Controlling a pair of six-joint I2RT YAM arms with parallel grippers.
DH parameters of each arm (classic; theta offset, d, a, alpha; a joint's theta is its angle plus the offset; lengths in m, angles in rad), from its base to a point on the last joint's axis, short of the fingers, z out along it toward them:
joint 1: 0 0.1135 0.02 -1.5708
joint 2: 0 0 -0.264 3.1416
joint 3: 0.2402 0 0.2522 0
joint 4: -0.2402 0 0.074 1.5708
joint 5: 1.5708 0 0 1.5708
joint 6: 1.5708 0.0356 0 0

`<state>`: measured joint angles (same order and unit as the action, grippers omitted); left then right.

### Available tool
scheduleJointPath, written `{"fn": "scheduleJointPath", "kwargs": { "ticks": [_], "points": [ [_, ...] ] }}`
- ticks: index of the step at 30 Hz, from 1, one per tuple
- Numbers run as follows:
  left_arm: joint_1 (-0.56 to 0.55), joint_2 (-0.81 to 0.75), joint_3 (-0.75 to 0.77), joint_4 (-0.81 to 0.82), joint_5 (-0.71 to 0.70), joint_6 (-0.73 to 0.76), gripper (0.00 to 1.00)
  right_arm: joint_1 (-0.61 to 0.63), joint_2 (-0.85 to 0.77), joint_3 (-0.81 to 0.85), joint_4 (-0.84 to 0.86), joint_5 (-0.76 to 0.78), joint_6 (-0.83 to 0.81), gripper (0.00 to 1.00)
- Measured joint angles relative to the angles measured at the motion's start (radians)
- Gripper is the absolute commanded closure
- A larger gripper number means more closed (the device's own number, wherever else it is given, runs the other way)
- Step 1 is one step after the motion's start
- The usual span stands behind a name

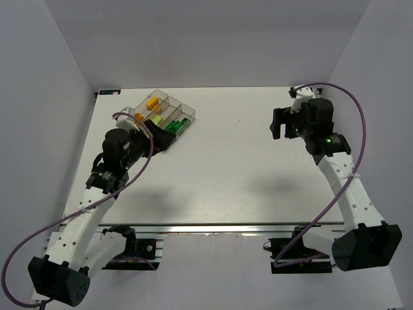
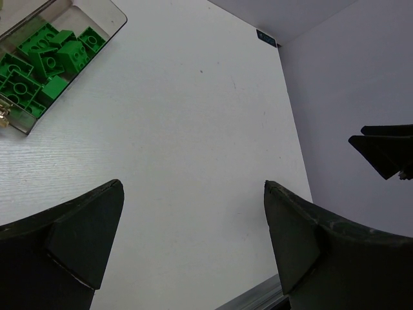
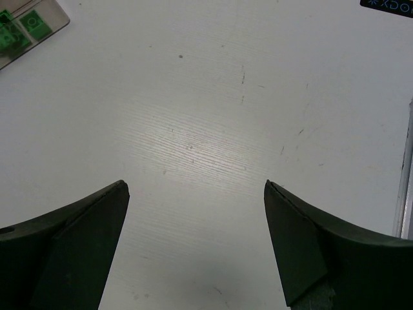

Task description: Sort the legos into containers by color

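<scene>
Green bricks (image 2: 45, 61) lie heaped in one end compartment of the clear tray (image 1: 143, 107) at the table's (image 1: 245, 168) far left. The left gripper (image 2: 193, 194) hangs beside it, spread wide and empty. The right gripper (image 3: 197, 187), equally wide and empty, hovers well apart.

This looks like a robotics lab test cell: a white wood-grain table (image 1: 245, 174) spreads beneath both sets of jaws, boxed in by plain pale walls (image 1: 213, 39) beyond and to either side of them. Behind the jaws, the left arm (image 1: 90, 213) and right arm (image 1: 352, 190) are mounted on an aluminium rail (image 1: 219, 228), trailing purple cables (image 1: 362, 126).
</scene>
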<state>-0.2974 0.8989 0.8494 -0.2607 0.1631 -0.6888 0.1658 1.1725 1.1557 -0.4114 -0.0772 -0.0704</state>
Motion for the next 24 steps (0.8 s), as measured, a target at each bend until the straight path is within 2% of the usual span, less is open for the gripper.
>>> {"fn": "scheduleJointPath", "kwargs": {
  "ticks": [24],
  "points": [
    [0.0,-0.053,-0.016,0.0,0.005,0.0,0.02,0.0,-0.009,-0.01,-0.001,-0.001,-0.015,0.11]
  ]
}}
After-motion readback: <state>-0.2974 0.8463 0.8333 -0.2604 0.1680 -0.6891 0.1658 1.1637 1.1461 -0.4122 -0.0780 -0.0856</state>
